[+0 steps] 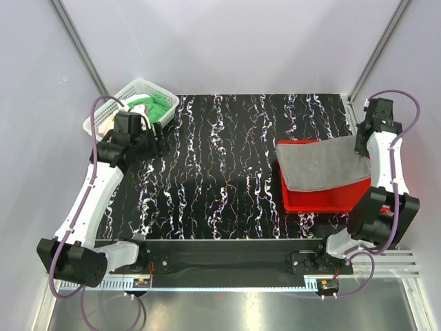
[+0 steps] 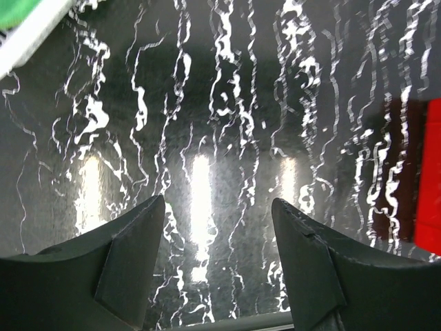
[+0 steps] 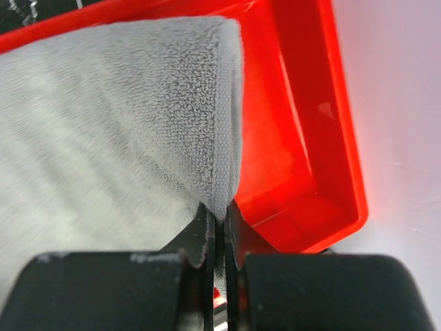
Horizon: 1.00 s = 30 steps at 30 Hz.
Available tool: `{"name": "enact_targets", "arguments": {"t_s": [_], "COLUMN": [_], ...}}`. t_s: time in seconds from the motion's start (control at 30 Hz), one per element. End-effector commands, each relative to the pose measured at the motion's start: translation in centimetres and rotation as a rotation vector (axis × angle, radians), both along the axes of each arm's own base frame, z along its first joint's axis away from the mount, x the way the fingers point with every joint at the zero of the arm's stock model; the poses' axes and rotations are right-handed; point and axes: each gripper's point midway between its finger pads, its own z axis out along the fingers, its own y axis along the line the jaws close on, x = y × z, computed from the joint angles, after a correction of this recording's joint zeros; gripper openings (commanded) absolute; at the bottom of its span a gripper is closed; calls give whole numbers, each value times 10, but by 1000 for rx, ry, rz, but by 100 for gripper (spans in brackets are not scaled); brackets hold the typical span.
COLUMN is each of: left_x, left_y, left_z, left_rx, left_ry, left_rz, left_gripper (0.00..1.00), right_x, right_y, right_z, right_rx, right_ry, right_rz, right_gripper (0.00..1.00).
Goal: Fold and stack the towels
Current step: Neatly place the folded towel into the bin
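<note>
Grey towel: folded, lying across the far half of the red tray at the right of the worktop, with its edges overlapping the tray's rim. Your right claw holds its right edge between the corners, jaws clamped together on the hem.

Green towel: bunched, unfolded, in the white basket at the far left corner of the worktop.

Left claw: jaws wide apart with nothing between them, hanging over bare worktop just beside the basket.

Step in hand, as judged: you are setting down a folded towel as the base of the stack, while the left arm stands ready for the next piece.

Next move calls for:
- Part the right claw and lift clear without dragging the edge, so the fold holds.
- Nudge the grey towel inside the rim if it sits askew.
- Take the left claw into the basket and grip one towel only.
- Bring that towel out to the open middle of the worktop for folding.
</note>
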Motion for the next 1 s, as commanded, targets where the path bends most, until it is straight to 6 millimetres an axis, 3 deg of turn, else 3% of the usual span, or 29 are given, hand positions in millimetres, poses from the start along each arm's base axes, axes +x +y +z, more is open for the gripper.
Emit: {"name": "enact_targets", "arguments": {"t_s": [0.0,0.2,0.37,0.4,0.43,0.5,0.53,0.73,0.83,0.97], "left_x": [8,16,23,23,25,27,28,31,33,35], "left_y": [-8,-14,-15,-14,-14,-11,-12,-13,-16,-21], "left_z": [30,35,38,38,43,42,44,37,27,22], "left_rx": [-39,-58,-58,-54,-53,-40,-40,-49,-60,-80], "left_ry": [-54,-45,-43,-38,-47,-47,-50,-45,-36,-36], "left_rz": [-27,-41,-39,-36,-34,-23,-23,-19,-21,-44], "left_gripper": [69,69,70,70,71,71,72,72,73,73], "right_x": [15,28,39,40,41,42,40,46,45,36], "right_y": [-24,-35,-56,-61,-66,-73,-71,-55,-36,-11], "right_z": [23,6,-25,-27,-33,-28,-31,-7,-9,-15], "right_rx": [-67,-67,-110,-130,-139,-162,-143,-25,27,38], "right_ry": [-89,-101,-31,-20,4,23,50,-36,-46,-30], "right_rz": [-17,9,5,-1,-10,-41,-47,-139,-143,-132], "right_gripper": [0,0,0,3,12,29,39,68,73,73]}}
